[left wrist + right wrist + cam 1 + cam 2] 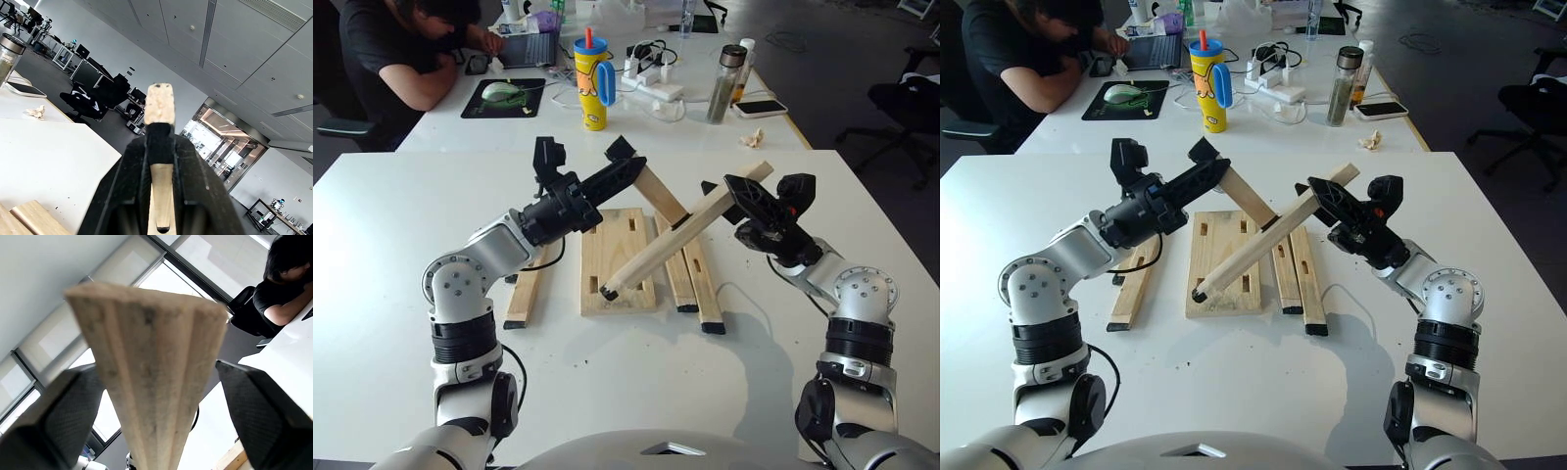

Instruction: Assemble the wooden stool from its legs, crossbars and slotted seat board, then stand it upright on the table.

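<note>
I'm working in an open-plan office: white worktop (391, 225), a laptop (530, 47), a power strip (654, 86), swivel chairs (904, 106), monitors (82, 51) behind.

No words, numbers or signs can be read anywhere; the yellow cup (593, 93) on the far table bears a cartoon figure but no legible lettering; the bottle (727, 83) to its right likewise.

Seat board (607, 245) partly hidden under rt-held leg (656, 253); tip in slot or not, can't tell.
</note>
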Controlling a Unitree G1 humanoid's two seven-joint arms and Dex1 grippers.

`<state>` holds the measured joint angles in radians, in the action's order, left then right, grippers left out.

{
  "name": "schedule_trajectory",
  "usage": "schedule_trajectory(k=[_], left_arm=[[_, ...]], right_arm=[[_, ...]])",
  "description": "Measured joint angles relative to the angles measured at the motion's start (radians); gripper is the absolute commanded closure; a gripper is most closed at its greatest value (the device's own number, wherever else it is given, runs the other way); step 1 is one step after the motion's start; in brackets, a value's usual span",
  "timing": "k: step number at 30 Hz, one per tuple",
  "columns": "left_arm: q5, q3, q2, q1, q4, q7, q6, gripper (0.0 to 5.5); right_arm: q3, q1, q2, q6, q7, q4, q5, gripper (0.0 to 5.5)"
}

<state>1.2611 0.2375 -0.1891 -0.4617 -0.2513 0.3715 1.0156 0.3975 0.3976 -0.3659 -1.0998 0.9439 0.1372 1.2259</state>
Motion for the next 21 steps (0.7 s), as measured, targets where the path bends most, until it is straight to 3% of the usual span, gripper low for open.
schedule_trajectory(k=[7, 11, 12, 21], left_arm=[[0.036, 0.003, -0.001, 0.000, 0.014, -0.019, -0.011, 5.09], [0.048, 0.001, -0.002, 0.000, 0.021, -0.022, -0.018, 5.09], [0.045, -0.001, -0.003, 0.000, 0.020, -0.018, -0.023, 4.73], [0.020, 0.018, 0.002, -0.007, 0.045, -0.020, -0.124, 3.56]], right_arm=[[-0.013, 0.000, -0.006, 0.005, 0.024, 0.000, -0.001, 3.32], [-0.016, 0.004, -0.007, 0.013, 0.038, 0.002, 0.000, 3.46], [-0.017, 0.005, -0.007, 0.014, 0.038, 0.003, -0.001, 3.46], [-0.026, 0.013, -0.023, 0.042, 0.052, 0.035, -0.042, 3.46]])
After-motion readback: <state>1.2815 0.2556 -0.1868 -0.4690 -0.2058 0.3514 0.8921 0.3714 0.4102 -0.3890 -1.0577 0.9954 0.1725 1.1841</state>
